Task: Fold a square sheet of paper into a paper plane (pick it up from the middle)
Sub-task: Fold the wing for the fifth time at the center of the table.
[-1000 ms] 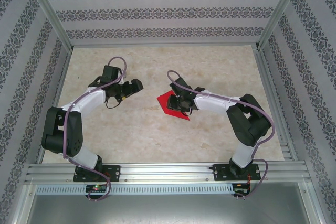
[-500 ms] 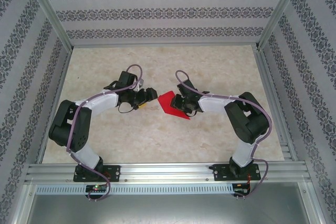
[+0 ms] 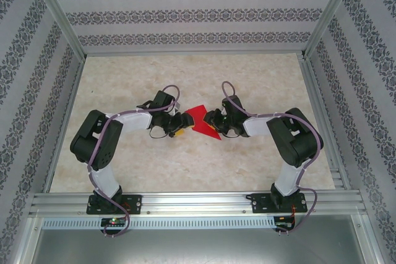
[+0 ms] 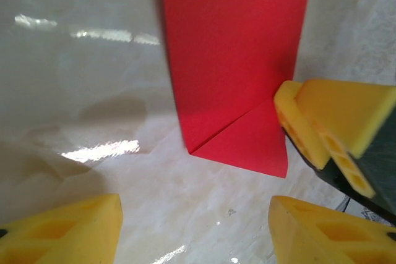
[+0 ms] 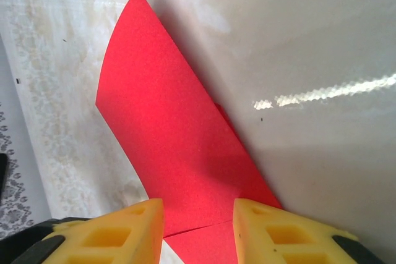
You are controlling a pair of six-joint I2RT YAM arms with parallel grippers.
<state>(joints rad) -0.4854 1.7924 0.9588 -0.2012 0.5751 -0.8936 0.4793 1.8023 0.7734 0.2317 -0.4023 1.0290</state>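
Note:
The bright red sheet of paper (image 3: 199, 117) lies mid-table, folded into a pointed kite shape. In the left wrist view the paper (image 4: 235, 60) shows a diagonal folded flap at its near corner. My left gripper (image 3: 180, 123) sits just left of it, open (image 4: 195, 236), with bare table between its yellow fingers. My right gripper (image 3: 214, 120) is at the paper's right side, its jaws partly apart (image 5: 198, 233) and standing over the paper (image 5: 167, 146), which runs flat between them. One right fingertip (image 4: 322, 122) reaches the paper's edge.
The marble-look table (image 3: 185, 78) has free room behind and in front of the paper. Patterned walls (image 3: 198, 13) close in three sides. An aluminium rail (image 3: 198, 202) with both arm bases runs along the near edge.
My left arm has swung right and come up to the paper's left edge, its jaws narrowing. The right gripper and the paper have stayed in about the same place.

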